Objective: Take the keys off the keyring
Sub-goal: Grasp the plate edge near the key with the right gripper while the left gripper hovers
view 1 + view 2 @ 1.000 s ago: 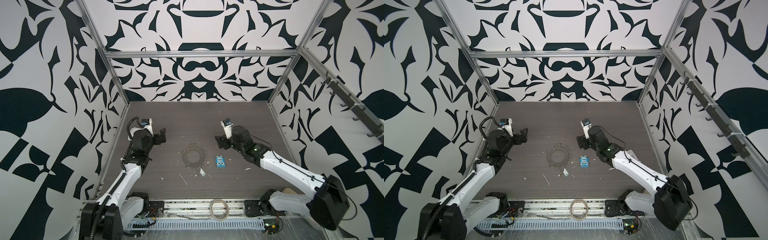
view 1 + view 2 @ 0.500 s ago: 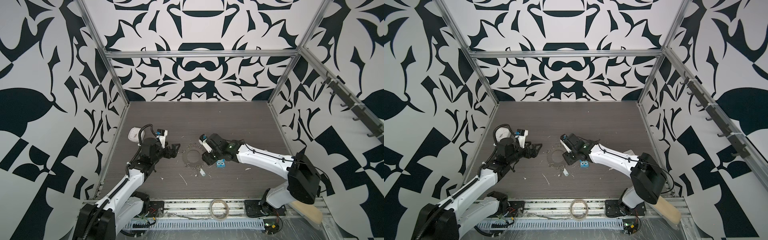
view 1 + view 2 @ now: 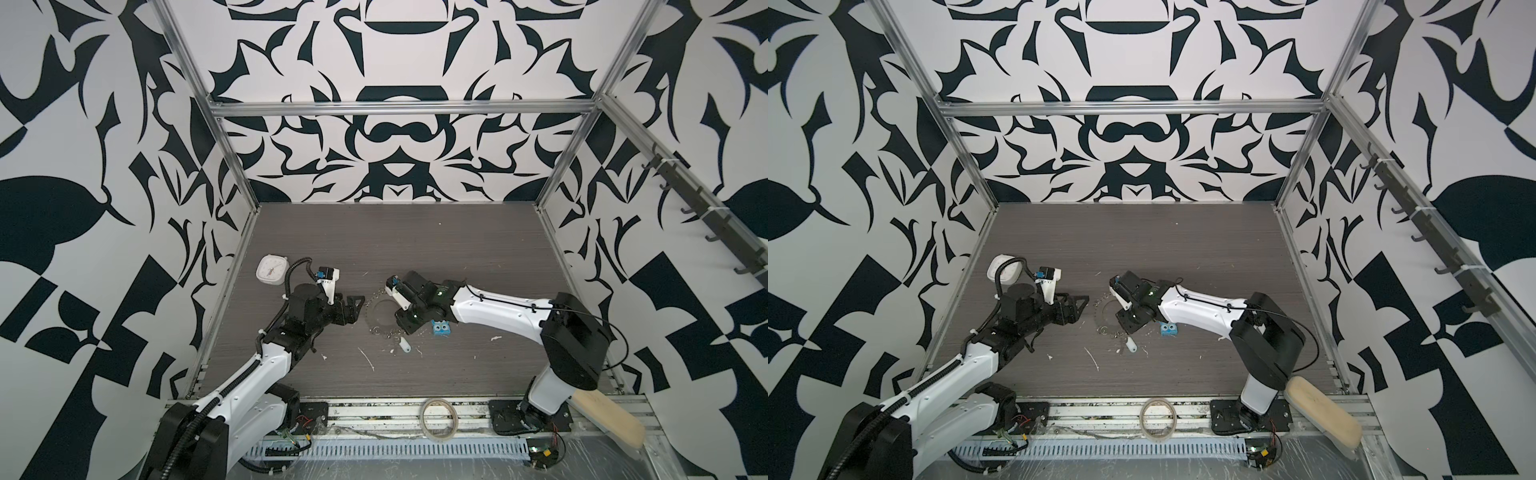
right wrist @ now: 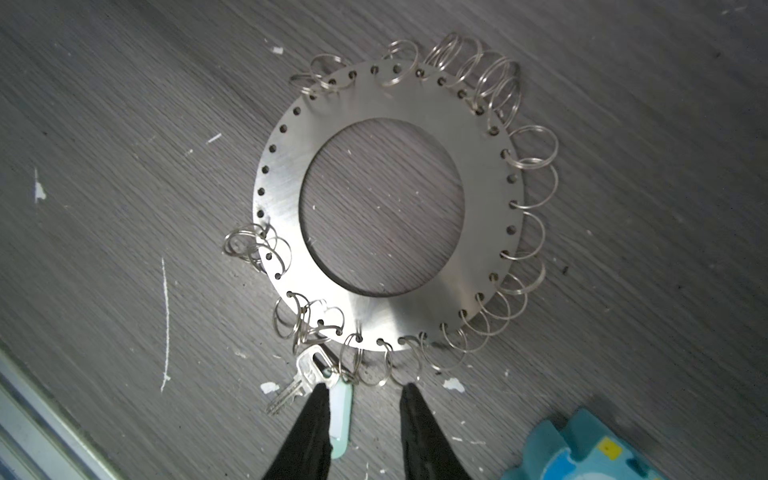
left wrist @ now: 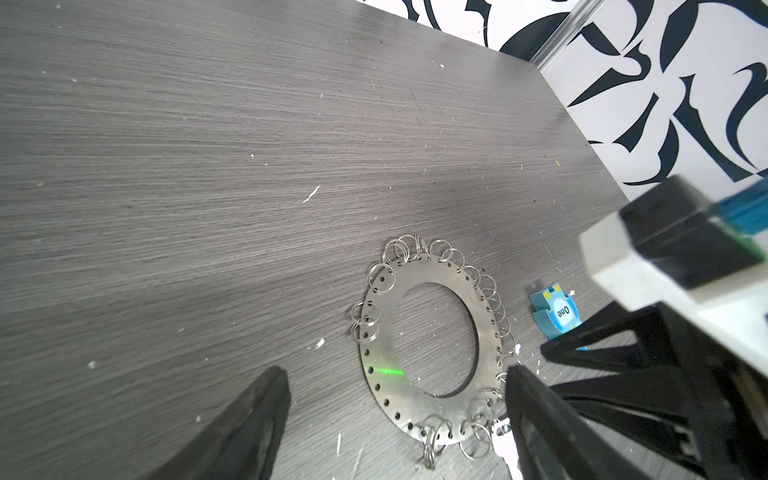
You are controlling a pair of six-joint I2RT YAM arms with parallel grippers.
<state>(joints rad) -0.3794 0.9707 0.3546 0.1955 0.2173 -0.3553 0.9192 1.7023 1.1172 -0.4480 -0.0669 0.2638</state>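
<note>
Nearest, on front rail: tape roll. Then the keys, pale tag w/ a metal key, lie on the table, hooked on a loop at the near rim of the keyring, which lies flat. Right claw is at that rim, jaws only part open, nothing btw. them; one finger overlaps the tag, contact I cannot tell. Blue block just beside. Left claw stands wide open at ring's other side, holds nothing. Farthest: white clock.
</note>
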